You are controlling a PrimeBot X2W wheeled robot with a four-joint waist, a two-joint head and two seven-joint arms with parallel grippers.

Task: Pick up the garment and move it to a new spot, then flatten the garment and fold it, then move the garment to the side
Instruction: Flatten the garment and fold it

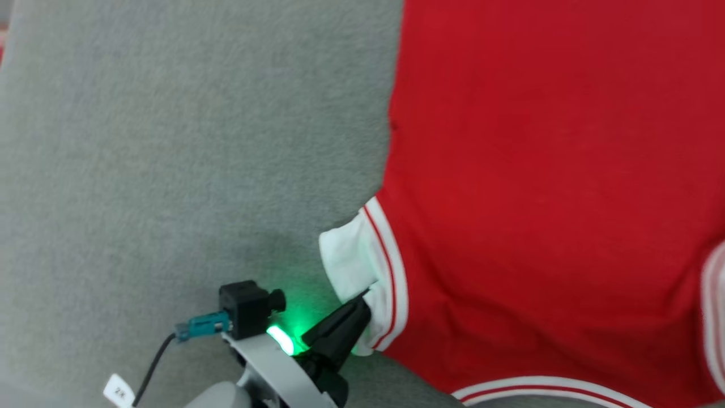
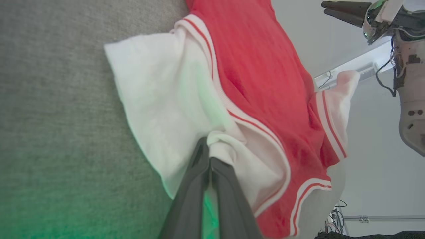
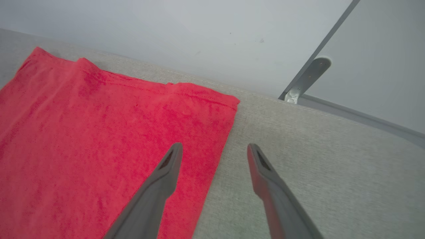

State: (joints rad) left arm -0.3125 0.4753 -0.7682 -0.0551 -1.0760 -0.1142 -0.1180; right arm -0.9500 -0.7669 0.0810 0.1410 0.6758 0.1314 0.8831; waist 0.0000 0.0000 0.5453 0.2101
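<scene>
Gently now. Hold the left gripper [image 1: 361, 306] clamped on the white sleeve [image 2: 159, 99], pinched right at the fingertips with a small fold of cloth bunched between them. Probably the flattening step, judging by the red jersey [image 1: 538, 170] lying spread on the gray fabric surface [image 1: 170, 141] ahead and to the right of that gripper, with this sleeve rumpled and lifted.

Draw the sleeve outward, away from the jersey's body and back toward the wrist, staying low over the surface. Avoid lifting high, or the shoulder will likely peel up and drag the whole jersey sideways. Pull slowly, watching the striped trim [image 2: 204, 39] just beyond the fingertips; stop once it runs straight and the white cloth lies taut without wrinkling the red. Lower until the sleeve touches the surface, and only then let go.

Leave the right gripper [image 3: 214, 149] as is unless the cloth slides: fingers spread wide, gripping nothing, hovering above the jersey's straight edge, red cloth beneath one finger and bare gray beneath the other. If sliding starts, press down there to pin the body.
</scene>
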